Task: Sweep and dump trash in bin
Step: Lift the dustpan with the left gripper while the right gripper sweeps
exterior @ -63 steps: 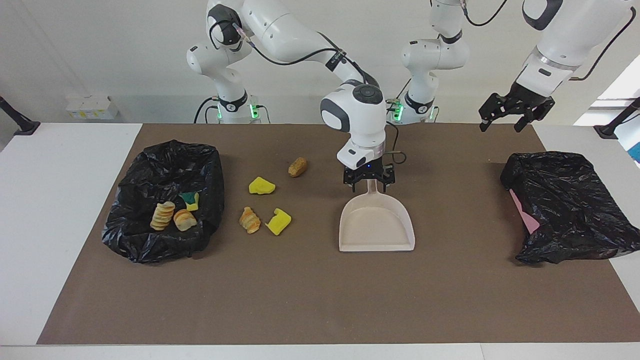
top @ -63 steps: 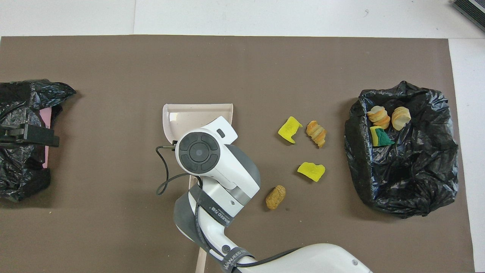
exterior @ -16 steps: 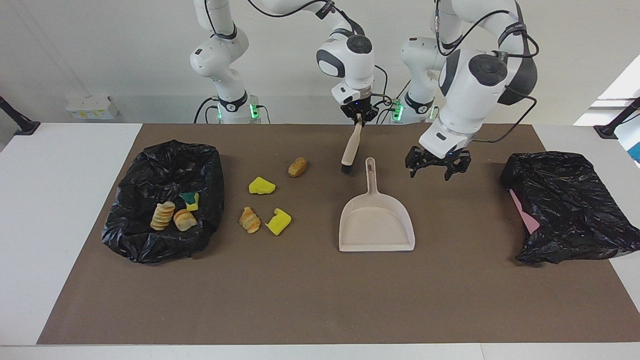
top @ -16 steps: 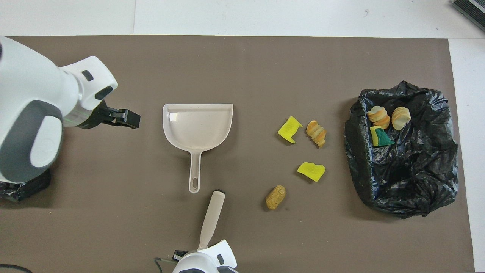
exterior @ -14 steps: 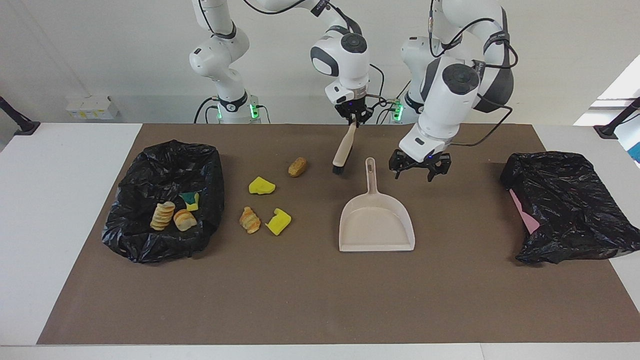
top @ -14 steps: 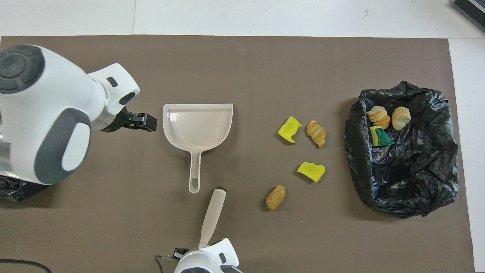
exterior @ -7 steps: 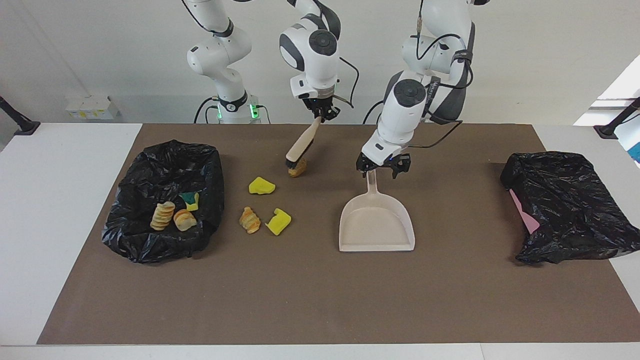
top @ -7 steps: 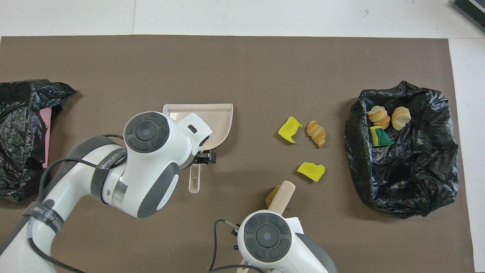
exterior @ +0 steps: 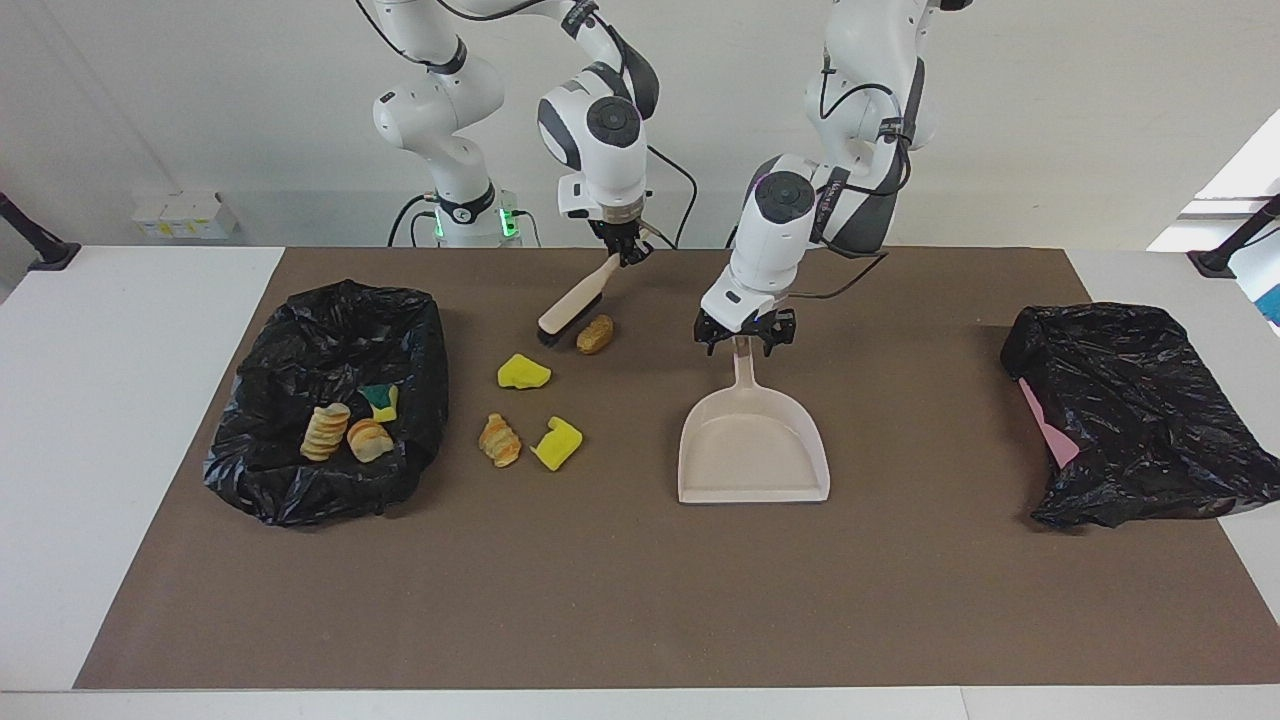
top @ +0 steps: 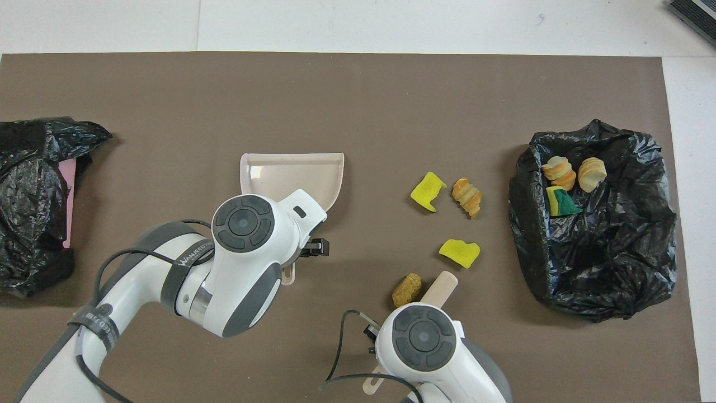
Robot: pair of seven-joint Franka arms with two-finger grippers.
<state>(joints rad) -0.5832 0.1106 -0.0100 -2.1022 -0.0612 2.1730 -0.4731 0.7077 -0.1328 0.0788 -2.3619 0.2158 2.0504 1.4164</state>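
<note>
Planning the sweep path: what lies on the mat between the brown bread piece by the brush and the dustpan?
Nothing: bare mat between the brown bread piece and the dustpan, in both views.

Beige dustpan (top: pixel 293 179) centre, left arm (top: pixel 224 274) covering its handle at 7 o'clock; brush (top: pixel 439 288) beside brown bread piece (top: pixel 406 290) at 5; bin bag (top: pixel 596 224) at 3 with trash.
</note>
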